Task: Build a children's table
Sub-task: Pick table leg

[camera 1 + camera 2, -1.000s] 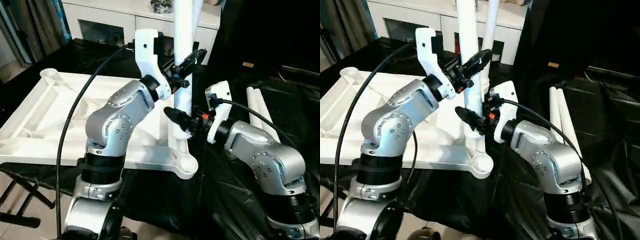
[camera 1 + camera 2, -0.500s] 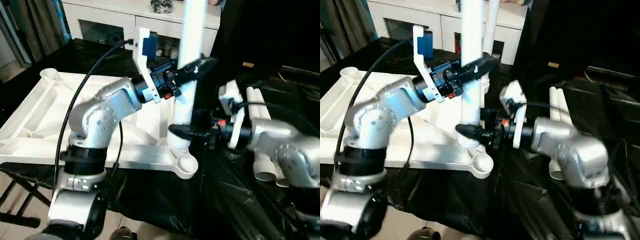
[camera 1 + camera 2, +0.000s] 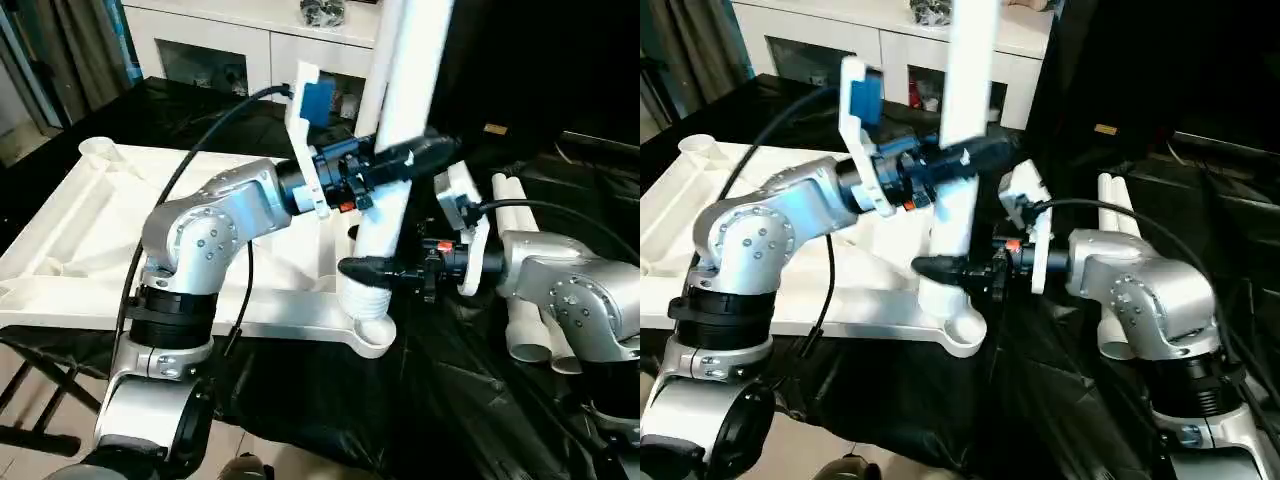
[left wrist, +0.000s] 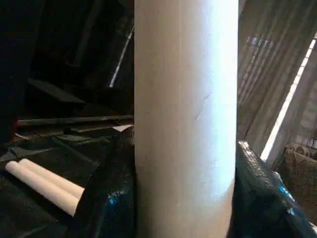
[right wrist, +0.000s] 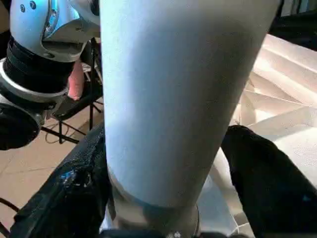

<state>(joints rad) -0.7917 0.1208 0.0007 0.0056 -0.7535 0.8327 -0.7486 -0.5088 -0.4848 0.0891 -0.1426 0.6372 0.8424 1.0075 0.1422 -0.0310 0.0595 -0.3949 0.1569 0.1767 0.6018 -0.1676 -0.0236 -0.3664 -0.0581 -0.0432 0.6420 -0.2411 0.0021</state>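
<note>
Higher up, left gripper [image 3: 405, 160] clamped across the leg [image 3: 405, 95], black fingers [image 4: 106, 198] pressed to both sides of the white tube. Lower down the same leg, right gripper [image 3: 370, 268] closed around it just above the ribbed foot end, one finger [image 5: 262, 183] on either flank. Leg tilted, top leaning toward the robot's right, foot end held above the near corner socket [image 3: 372, 325] of the tabletop [image 3: 90, 215], not yet in it. Tabletop lying underside up, ribs and raised rim showing, another round socket [image 3: 97, 148] at its far left corner, most of the slab spreading to the left of the held leg. Well to the right of the held leg, two spare legs [image 3: 520, 235] lying side by side on the black sheet [image 3: 440, 400], touching each other, open ends toward the robot. Beyond the held leg, a second white tube [image 3: 985, 30] rising upright. Behind everything, white cabinet [image 3: 220, 50] with glass-fronted compartments.
</note>
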